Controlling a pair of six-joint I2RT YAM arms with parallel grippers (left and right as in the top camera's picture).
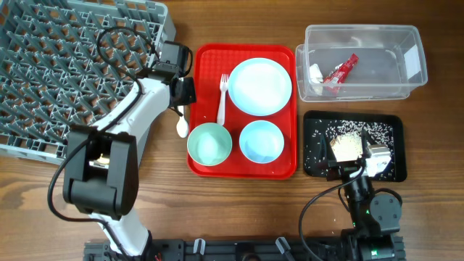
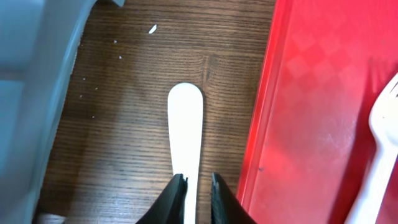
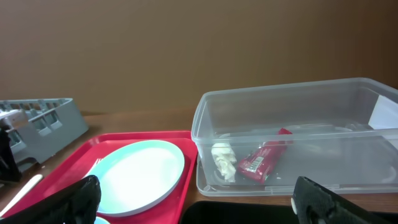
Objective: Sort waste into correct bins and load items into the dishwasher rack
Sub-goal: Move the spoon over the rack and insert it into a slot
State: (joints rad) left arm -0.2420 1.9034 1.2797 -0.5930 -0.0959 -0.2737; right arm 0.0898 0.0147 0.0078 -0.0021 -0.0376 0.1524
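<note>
I can read no word, brand or number through any of my cameras. The red snack wrapper [image 3: 264,160] lying in the clear tub [image 3: 298,93] carries some pale marks, but they are too small and blurred for me to make out. A white label [image 3: 384,114] sits on the tub's wall at one end, and I see no legible writing on it
</note>
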